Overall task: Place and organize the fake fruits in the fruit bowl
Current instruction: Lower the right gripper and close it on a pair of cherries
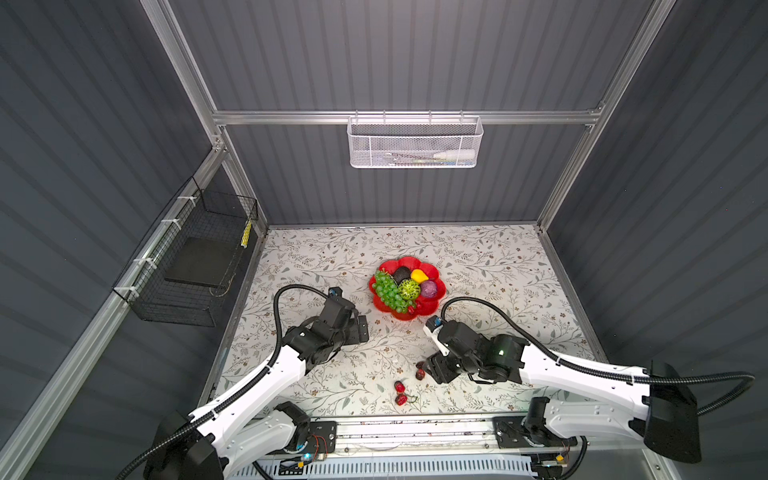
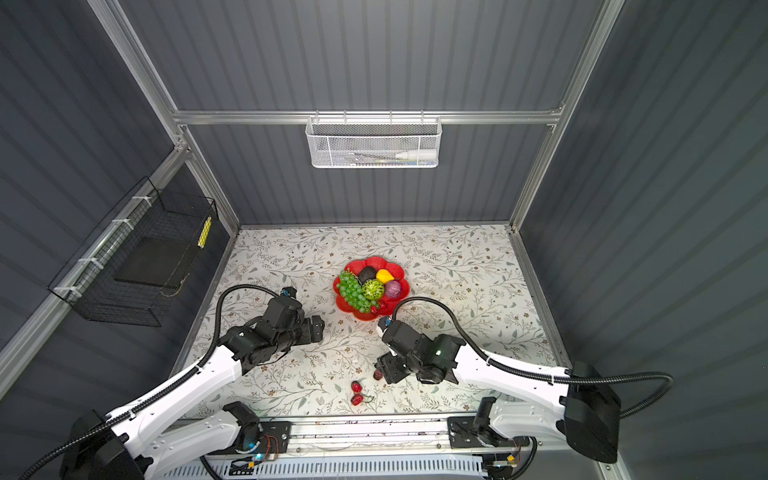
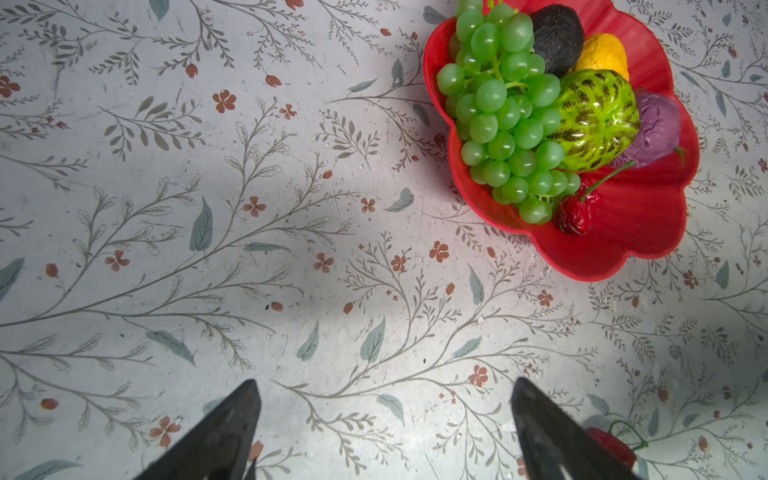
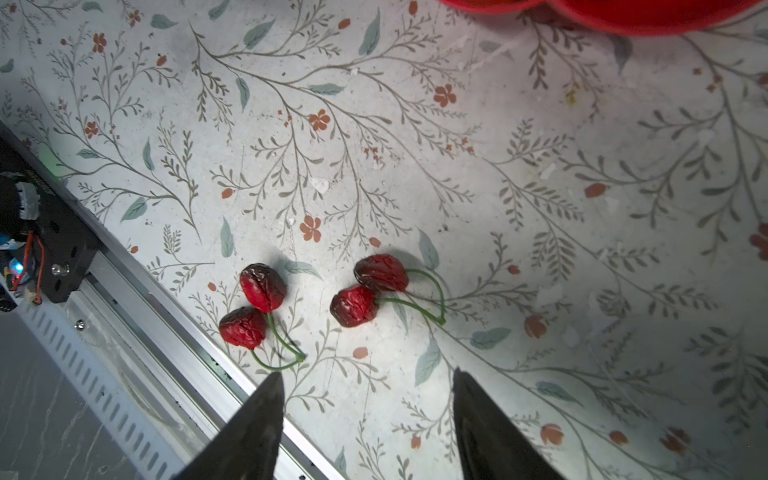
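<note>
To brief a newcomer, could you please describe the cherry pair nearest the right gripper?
Find the red bowl mid-table; between it and the front rail lie two cherry pairs. This pair sits beside the right gripper, farther from the rail than the other pair.

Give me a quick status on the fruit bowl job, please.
Left end effector open, empty, near fruit bowl. Right end effector open, facing two cherry pairs on the table. Green grapes already in bowl. Nothing in the way.

Bright overhead light, soft shadows, crisp focus, wide-angle distortion at edges.
</note>
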Robot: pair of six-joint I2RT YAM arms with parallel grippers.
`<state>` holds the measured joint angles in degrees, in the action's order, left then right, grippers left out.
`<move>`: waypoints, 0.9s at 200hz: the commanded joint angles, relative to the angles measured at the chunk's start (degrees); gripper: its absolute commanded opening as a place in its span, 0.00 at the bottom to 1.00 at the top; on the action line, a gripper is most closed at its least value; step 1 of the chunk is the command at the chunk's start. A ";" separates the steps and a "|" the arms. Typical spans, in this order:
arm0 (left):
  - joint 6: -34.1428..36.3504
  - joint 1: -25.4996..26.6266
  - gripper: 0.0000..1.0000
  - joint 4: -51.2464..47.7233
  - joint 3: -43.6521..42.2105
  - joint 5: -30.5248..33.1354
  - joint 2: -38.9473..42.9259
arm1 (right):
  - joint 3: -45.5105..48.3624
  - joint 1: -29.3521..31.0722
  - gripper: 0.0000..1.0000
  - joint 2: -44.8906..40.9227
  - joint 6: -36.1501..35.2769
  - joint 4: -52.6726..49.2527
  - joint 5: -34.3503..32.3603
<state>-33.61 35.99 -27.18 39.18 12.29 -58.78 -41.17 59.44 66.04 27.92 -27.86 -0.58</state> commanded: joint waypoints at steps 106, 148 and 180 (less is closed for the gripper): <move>-1.70 -0.22 0.94 -0.58 -1.26 0.77 1.06 | -0.45 -2.84 0.60 4.36 -0.64 0.85 5.25; -2.36 -0.22 0.94 -0.08 -1.52 1.87 0.37 | -5.10 -2.67 0.60 10.31 -5.33 2.33 6.38; -1.82 -0.22 0.94 -0.43 -0.71 2.66 -0.61 | -10.38 -1.14 0.59 16.27 -11.46 0.79 5.20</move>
<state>-35.20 35.99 -27.20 37.80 13.39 -58.78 -47.62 56.90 79.11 22.46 -26.24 5.15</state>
